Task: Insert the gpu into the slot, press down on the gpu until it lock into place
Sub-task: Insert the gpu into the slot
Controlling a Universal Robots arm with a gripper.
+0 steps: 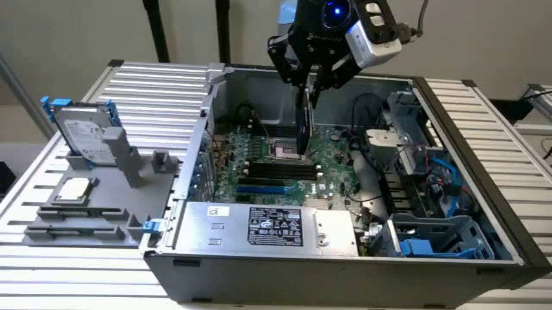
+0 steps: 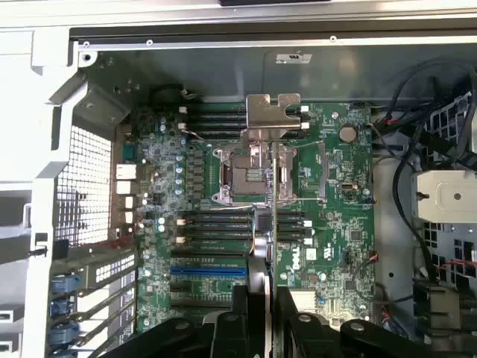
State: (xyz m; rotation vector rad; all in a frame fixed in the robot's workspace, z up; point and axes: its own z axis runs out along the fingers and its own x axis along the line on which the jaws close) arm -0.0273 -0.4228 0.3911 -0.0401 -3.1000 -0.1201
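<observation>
Exterior view: an open computer case (image 1: 483, 213) was seen with its green motherboard (image 1: 332, 158) exposed.
Gripper: the gripper (image 1: 307, 87) was found above the case, its fingers clamped on the upper end of the gpu (image 1: 302, 126).
Gpu: the black card was held upright and edge-on, its lower end over the CPU socket (image 1: 285, 152); contact with the board could not be judged.
Slot: the blue slot (image 1: 261, 191) was left unfilled, apart from the card, between the black memory slots (image 1: 276, 171) and the silver power supply (image 1: 267, 226).
Wrist view: the gpu (image 2: 276, 209) was seen as a thin line between the fingers (image 2: 223, 328), its metal bracket (image 2: 272, 112) at the far end; the slot (image 2: 209, 272) was seen beside it.
Outside the case: a hard drive (image 1: 82, 132) with blue clips was propped in a grey holder (image 1: 95, 194).
</observation>
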